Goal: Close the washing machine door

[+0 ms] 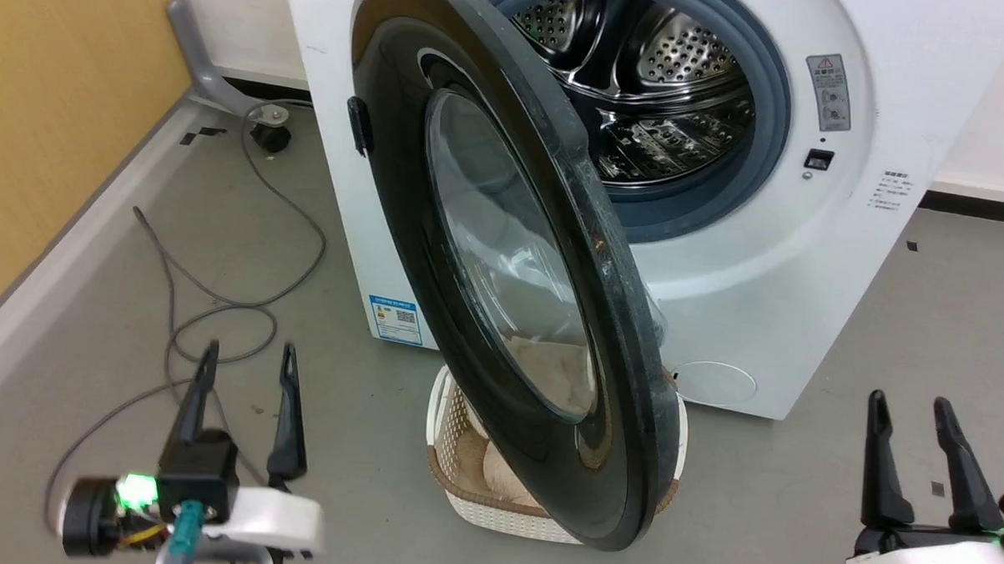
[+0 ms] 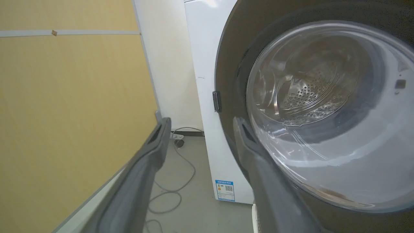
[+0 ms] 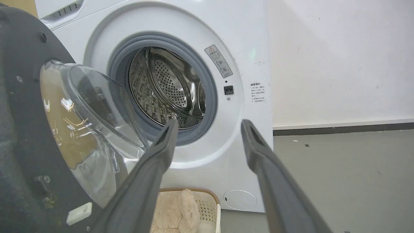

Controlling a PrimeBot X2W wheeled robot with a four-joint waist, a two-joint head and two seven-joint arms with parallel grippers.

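Note:
The washing machine stands white against the back wall, its steel drum exposed. The washing machine door swings wide open toward me, black-rimmed with a clear glass bowl, hinged on the machine's left side. In the left wrist view the door fills the right half; in the right wrist view its inner face is at the left. My left gripper is open low at the left, apart from the door. My right gripper is open at the lower right, holding nothing.
A white woven basket with a beige plush toy sits on the floor under the open door. Grey cables loop across the floor at the left, beside a yellow wall panel. Bare grey floor lies to the machine's right.

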